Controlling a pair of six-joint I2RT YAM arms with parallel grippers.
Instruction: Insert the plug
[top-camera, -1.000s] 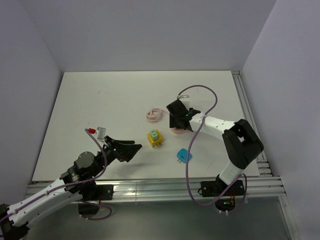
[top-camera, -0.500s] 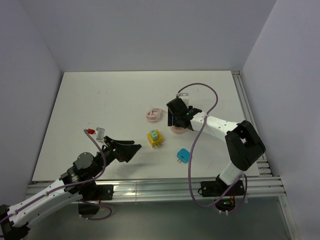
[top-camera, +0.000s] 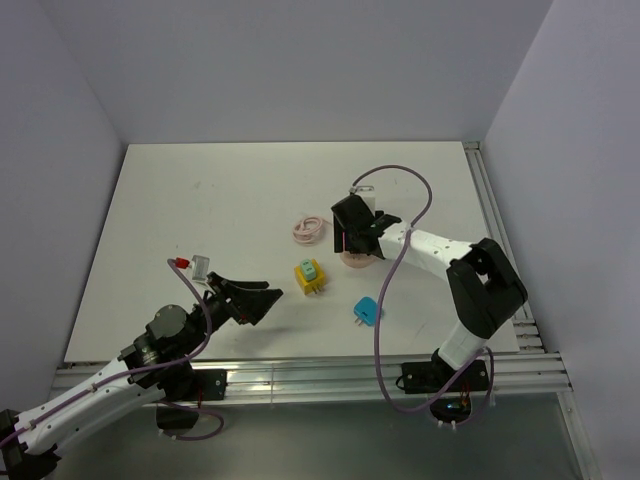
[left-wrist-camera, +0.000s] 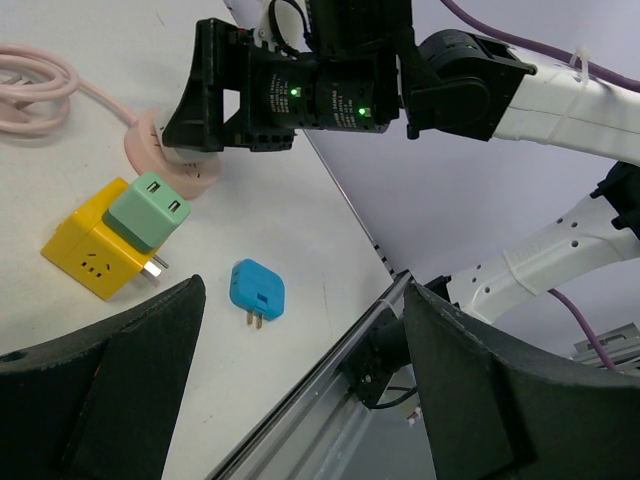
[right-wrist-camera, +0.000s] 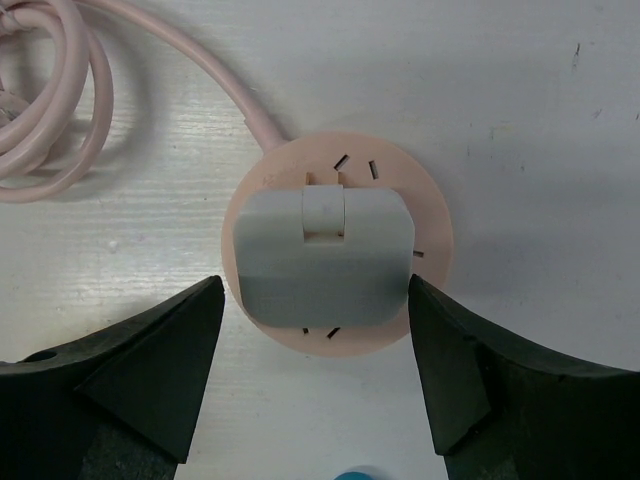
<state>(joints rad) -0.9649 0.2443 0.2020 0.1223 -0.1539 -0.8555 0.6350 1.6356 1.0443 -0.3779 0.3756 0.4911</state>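
Right gripper (top-camera: 352, 228) has spread wider since a second ago, jaws clear of grey plug (right-wrist-camera: 322, 262) seated in pink socket (right-wrist-camera: 400, 180), toward tabletop's (top-camera: 200, 200) right edge. Left gripper (top-camera: 262, 296) unchanged: open, empty.

Your top cam sits high above and behind the arm bases, looking down over the whole table (top-camera: 200, 200) toward the far wall. The left wrist cam rides low over the near left, facing right and far, so you get the right arm (left-wrist-camera: 520, 80) side-on. The right wrist cam looks straight down, really close, onto the pink socket (right-wrist-camera: 405, 175) and grey plug (right-wrist-camera: 325, 265). All three share that socket; top and left wrist also share the yellow cube (left-wrist-camera: 80, 260) and blue plug (left-wrist-camera: 257, 290).
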